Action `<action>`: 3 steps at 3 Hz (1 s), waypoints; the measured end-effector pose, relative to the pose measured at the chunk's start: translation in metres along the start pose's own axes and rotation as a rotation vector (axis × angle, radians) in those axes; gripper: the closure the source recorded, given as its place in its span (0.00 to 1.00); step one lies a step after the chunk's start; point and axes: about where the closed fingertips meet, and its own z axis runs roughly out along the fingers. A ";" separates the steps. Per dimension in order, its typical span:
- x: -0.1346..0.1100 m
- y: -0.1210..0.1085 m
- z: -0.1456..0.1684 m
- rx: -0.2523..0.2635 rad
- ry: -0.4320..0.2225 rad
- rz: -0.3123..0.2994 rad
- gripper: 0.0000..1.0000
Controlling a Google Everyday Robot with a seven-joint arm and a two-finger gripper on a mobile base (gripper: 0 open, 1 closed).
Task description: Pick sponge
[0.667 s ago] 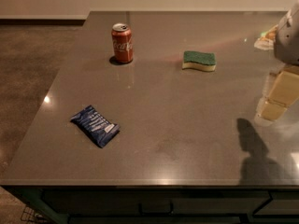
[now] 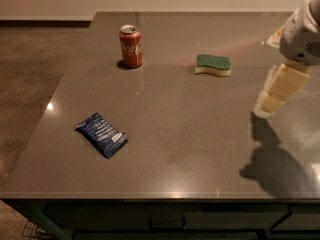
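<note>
Since nothing is being held, the pick is being judged as not yet begun.

Near the front edge of the dark grey, glossy table (image 2: pixel 200 174), a crumpled blue foil snack packet (image 2: pixel 101 134) is lying flat on the left, well apart from everything else. On the right, a dark shadow (image 2: pixel 272 166) is being cast on the tabletop beneath the arm.

Above it, the cream-coloured blocky gripper (image 2: pixel 279 90) is being held over the right side of the table, tilted down and leftward and apart from the surface. Whether it is open or closed cannot be told from this angle.

Farther back, the small wavy-edged sponge (image 2: pixel 213 65), dark green scouring top over pale yellow foam, is lying flat with its green side up. It is sitting right of centre, beyond and left of the gripper, and is not being touched.

Farthest back, a red aluminium cola can (image 2: pixel 131 46) is standing upright to the left of the sponge, with bare table between them.

Risks being noted:
- The sponge is low and soft. A descent stopped too high is likely to be closing on air, and one too deep is risking the gripper being driven into the hard top.
- On the glossy surface, an off-centre approach could be pushing the sponge aside rather than gripping it.
- The can is being judged safe unless the reach is overshot leftward.
</note>
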 end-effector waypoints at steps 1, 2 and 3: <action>-0.012 -0.041 0.032 0.033 -0.047 0.097 0.00; -0.021 -0.076 0.061 0.059 -0.083 0.190 0.00; -0.022 -0.110 0.084 0.091 -0.109 0.283 0.00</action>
